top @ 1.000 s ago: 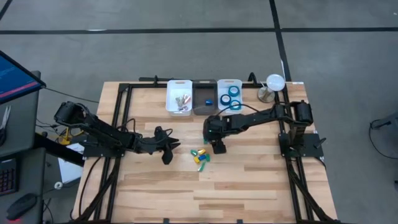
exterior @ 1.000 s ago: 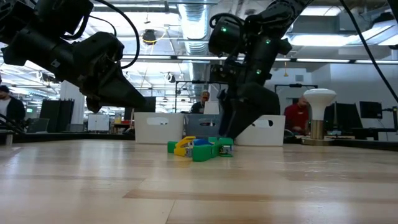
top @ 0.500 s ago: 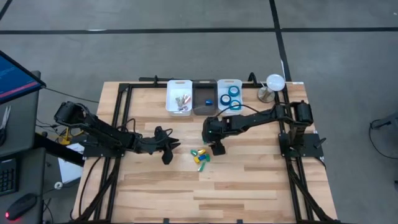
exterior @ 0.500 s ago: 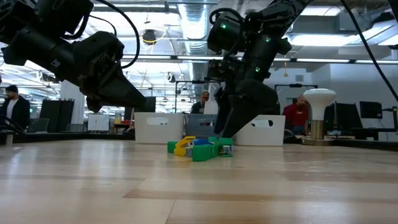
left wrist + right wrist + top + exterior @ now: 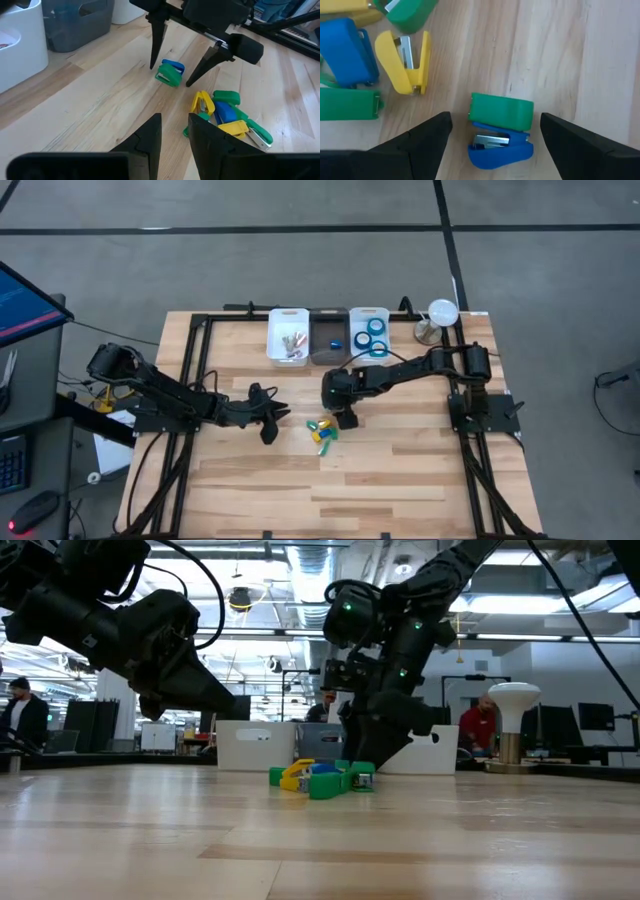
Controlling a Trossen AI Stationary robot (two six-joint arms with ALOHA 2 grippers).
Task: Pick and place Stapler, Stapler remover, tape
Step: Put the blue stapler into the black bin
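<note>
From above, the right gripper is seen lowered over the far end of a cluster of small staplers at the middle of the table. Compared with a second ago, it has been lowered slightly. The blue tape rolls lie in the right white bin, far of the arm. The left gripper waits left of the cluster.

At table level, the right arm is seen leaning lower and further left than before, its fingers reaching the tabletop behind the coloured pile.

In the left wrist view, the right gripper's fingers are shown spread wide, straddling a green stapler and a blue one; the left gripper's own fingers stand slightly parted, holding nothing.

In the right wrist view, those two staplers lie between the open fingers, untouched, a detail hidden from above.
</note>
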